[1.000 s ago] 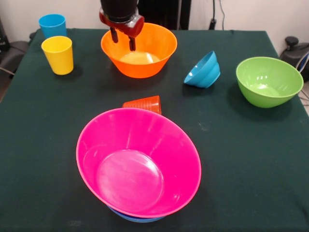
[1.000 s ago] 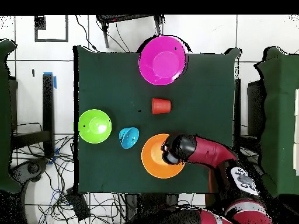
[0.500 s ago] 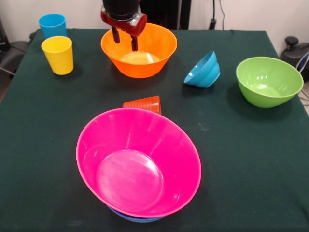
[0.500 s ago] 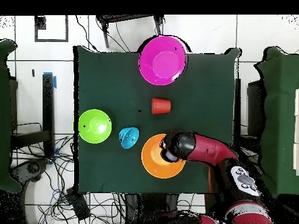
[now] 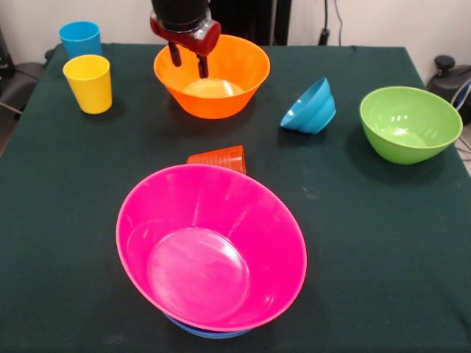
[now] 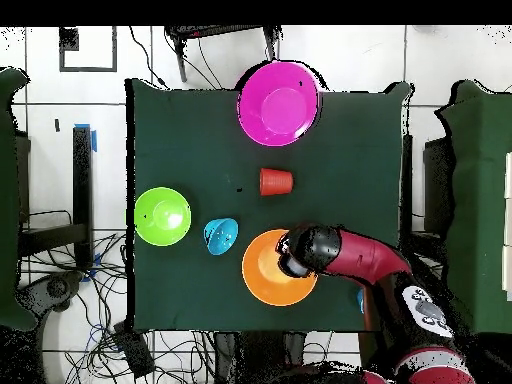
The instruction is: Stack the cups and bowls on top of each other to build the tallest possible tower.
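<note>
My gripper (image 5: 188, 62) is open at the back left rim of the large orange bowl (image 5: 213, 77), with one finger (image 5: 201, 66) over the bowl's inside. I cannot tell whether it touches the rim. Nearest the front stands the tower, a large pink bowl (image 5: 210, 246) tilted on a blue bowl (image 5: 206, 331) whose rim shows beneath. An orange-red ribbed cup (image 5: 219, 157) lies on its side just behind it. A ridged blue bowl (image 5: 309, 107) leans on its side, and a green bowl (image 5: 408, 123) stands at the right. The yellow cup (image 5: 88, 82) and sky blue cup (image 5: 79, 37) stand upright at the far left.
A dark green cloth (image 5: 368, 243) covers the table. From overhead, the red arm (image 6: 350, 258) reaches in over the orange bowl (image 6: 265, 280). The pink bowl (image 6: 279, 102) sits at the opposite table edge, and the green bowl (image 6: 163, 215) sits at the left.
The gripper has stayed at the orange bowl's rim, shifting only slightly. The arm behind it has moved a little. No object has moved.
</note>
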Available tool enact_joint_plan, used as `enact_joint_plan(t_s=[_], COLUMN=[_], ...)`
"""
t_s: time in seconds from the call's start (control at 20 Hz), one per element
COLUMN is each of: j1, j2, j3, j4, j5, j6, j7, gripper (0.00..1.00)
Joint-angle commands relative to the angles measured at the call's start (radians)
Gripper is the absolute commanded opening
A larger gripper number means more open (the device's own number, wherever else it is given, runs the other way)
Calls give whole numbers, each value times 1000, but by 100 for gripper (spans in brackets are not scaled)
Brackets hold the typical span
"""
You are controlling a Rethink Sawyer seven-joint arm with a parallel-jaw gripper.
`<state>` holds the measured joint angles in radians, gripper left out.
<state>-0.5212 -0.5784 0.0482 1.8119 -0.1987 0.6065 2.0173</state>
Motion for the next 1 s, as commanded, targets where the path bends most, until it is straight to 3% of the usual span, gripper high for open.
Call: enact_joint_plan(t_s=[0.05,0.5,0.85,1.0], j1=[-45,-90,-110,-114], j2=[1,-8,-57,-29], j3=[90,99,124,131], j4=[-34,-70,-91,-125], j5=[-96,-217,-247,-270], j6=[130,143,244,239], j7=[-190,-225,-255,-246], gripper=[100,100,100,100])
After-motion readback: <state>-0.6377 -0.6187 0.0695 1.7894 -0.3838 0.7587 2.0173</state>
